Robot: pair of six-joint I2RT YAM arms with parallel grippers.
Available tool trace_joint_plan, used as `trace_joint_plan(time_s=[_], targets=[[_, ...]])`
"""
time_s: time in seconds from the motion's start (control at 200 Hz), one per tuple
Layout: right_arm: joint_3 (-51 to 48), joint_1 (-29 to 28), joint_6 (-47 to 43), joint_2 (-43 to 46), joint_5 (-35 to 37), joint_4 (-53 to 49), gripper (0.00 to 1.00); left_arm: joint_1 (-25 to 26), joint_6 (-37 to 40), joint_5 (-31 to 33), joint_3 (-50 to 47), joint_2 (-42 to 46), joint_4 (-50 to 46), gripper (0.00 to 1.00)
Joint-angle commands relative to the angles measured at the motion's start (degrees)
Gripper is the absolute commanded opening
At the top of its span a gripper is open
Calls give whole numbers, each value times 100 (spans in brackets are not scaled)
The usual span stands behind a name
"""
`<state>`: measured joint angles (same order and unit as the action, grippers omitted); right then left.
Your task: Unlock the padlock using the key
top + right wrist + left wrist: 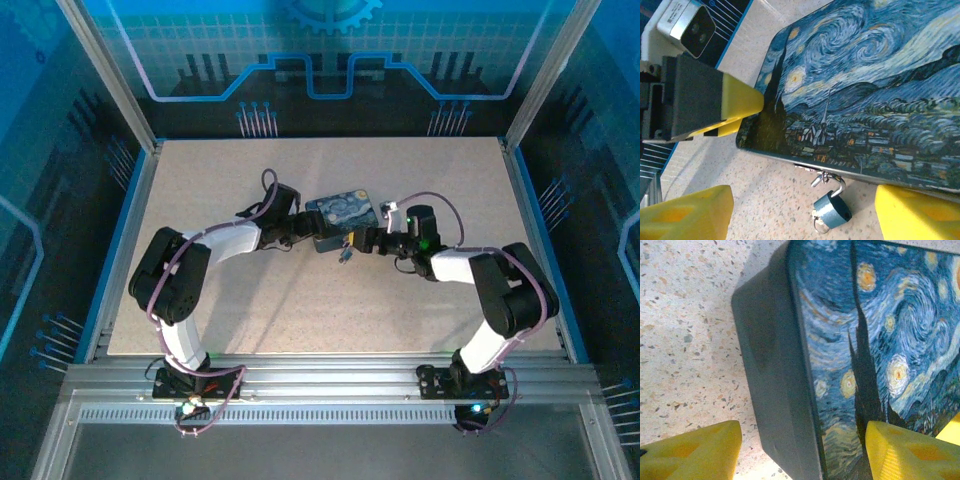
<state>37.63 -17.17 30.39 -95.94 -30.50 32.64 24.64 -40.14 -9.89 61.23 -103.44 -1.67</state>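
Honestly, nearly done. The padlock [831, 210] hangs on the tin [865, 100] clasp and looks unlocked, and I can't pick out the key. The right end effector [805, 207] is spread either side of the padlock, holding nothing. The left end effector [800, 452] is spread too, straddling the tin's end, so it's crowded there.

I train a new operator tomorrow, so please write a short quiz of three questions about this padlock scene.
1. True or false: the padlock lies loose, apart from the tin.
2. The right gripper is: A open; B shut on the padlock; C shut on the tin.
3. Which gripper has one finger beside the tin and one above it?
Key: 1 false, it hangs at the tin's latch. 2 A. 3 the left gripper.
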Motion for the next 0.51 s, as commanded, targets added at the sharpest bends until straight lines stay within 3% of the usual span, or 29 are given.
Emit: trace_joint_plan(time_s=[0.0, 0.275, 0.5], targets=[[298, 85, -258, -245, -158, 163, 76, 135, 21, 161, -417, -5, -423, 65], [430, 310, -442, -427, -191, 330, 77, 232, -170, 197, -861, 251, -222, 65], [-61, 527, -669, 164, -204, 221, 85, 240, -189, 199, -850, 503, -210, 68]])
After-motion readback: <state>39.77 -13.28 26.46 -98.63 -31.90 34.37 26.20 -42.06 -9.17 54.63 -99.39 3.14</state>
